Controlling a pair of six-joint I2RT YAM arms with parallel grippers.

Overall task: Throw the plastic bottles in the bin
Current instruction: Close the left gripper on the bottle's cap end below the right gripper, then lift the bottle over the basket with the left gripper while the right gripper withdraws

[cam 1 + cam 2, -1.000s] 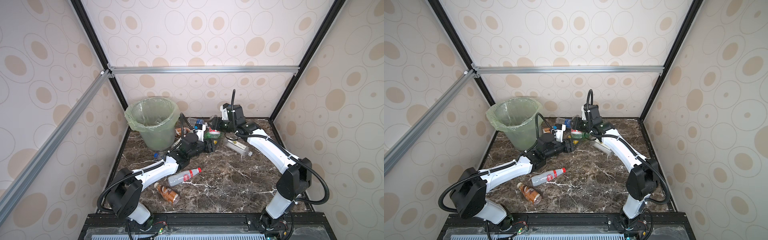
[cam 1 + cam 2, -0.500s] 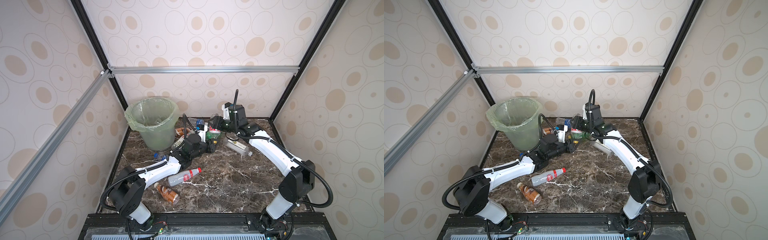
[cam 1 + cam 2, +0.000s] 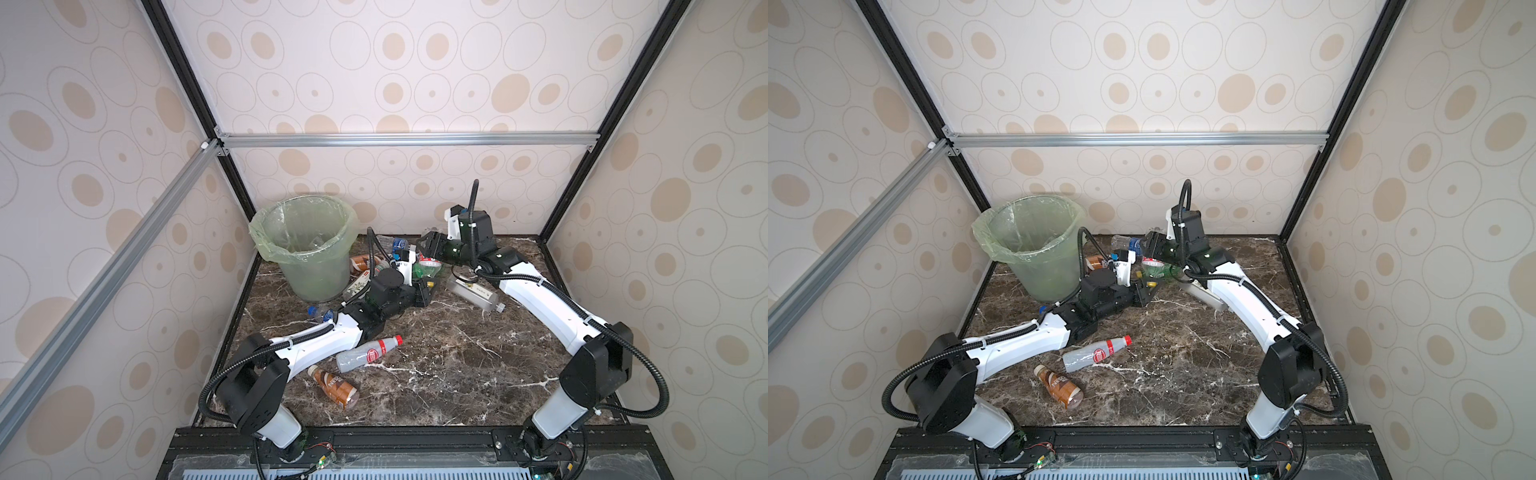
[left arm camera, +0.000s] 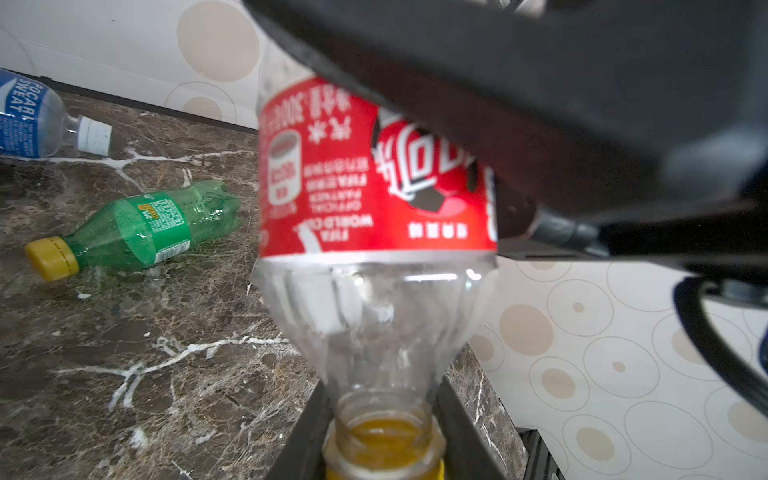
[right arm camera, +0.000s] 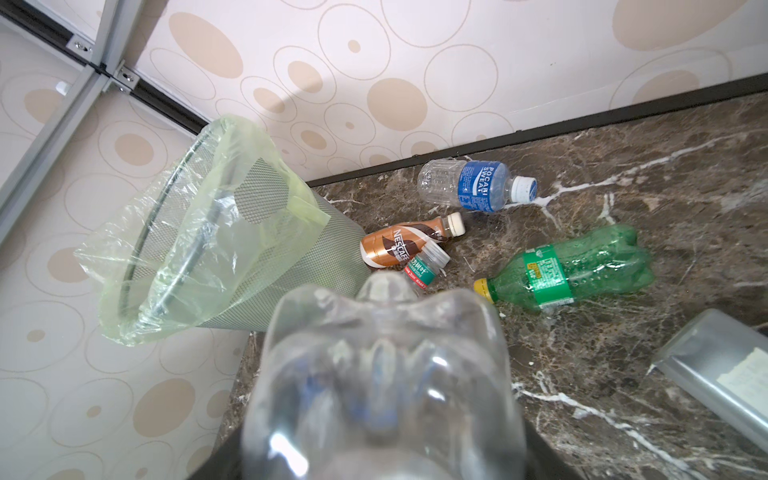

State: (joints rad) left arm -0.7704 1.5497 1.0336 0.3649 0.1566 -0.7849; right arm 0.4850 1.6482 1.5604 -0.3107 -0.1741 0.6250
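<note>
— What has just changed?
— My left gripper has narrowed onto the neck of the red-labelled bottle, near the bin, not over it. The right gripper is loosening — I cannot tell its hold. Handover, I judge.

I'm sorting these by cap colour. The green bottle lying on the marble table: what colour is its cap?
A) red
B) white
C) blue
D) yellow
D: the green bottle lies on its side on the table, and the yellow cap on its neck shows plainly in both wrist views.
</note>
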